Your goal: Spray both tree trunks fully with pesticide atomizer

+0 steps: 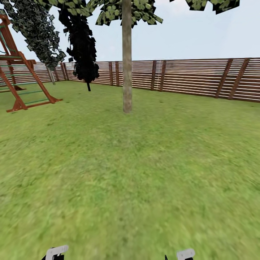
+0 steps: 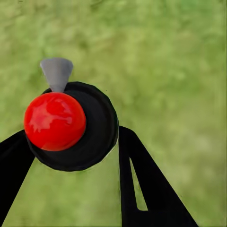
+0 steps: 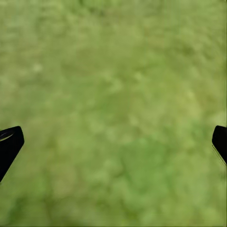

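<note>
Black fingers of our left hand (image 2: 71, 156) clamp the black round atomizer with its red ball top (image 2: 55, 121) and grey nozzle. Our right hand (image 3: 113, 146) gapes wide over green grass (image 3: 113, 71). Ahead stands the straight grey-brown tree trunk (image 1: 126, 57) before the brown slatted fence (image 1: 195, 77).

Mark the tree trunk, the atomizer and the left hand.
tree trunk (image 1: 126, 65): head view, on the middle of the bare trunk.
atomizer (image 2: 55, 121): left wrist view, on its red ball top.
left hand (image 2: 71, 175): left wrist view, midway between the two black fingertips.

grass lawn (image 1: 144, 173), slatted wooden fence (image 1: 195, 77), pale sky (image 1: 202, 32).
</note>
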